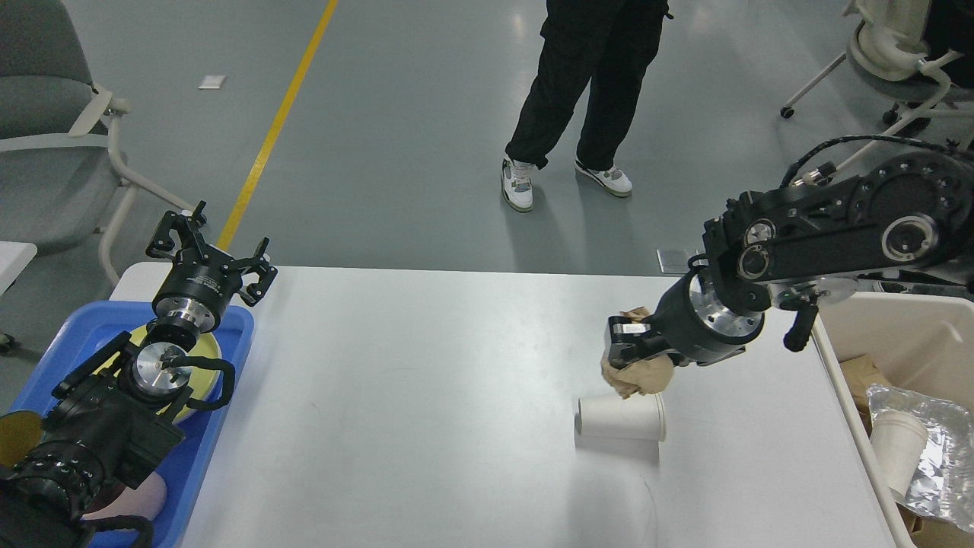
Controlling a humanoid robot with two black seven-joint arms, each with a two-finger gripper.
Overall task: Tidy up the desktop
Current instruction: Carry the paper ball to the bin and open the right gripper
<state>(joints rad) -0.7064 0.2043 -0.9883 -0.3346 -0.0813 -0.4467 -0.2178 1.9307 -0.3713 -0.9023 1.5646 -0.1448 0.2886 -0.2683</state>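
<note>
The white desktop (426, 396) fills the lower middle of the head view. My right gripper (625, 346) is shut on a crumpled brown paper ball (638, 376) and holds it above the desktop at the right. A white paper cup (620, 418) lies on its side on the desktop just below the ball. My left gripper (209, 245) is open and empty above the far end of the blue tray (228, 323) at the desktop's left edge.
The blue tray holds a yellow plate (204, 352) under my left arm. A beige bin (898, 335) at the right edge holds a paper cup, foil and brown paper. A person (586, 84) stands beyond the desktop. Chairs stand at far left and far right.
</note>
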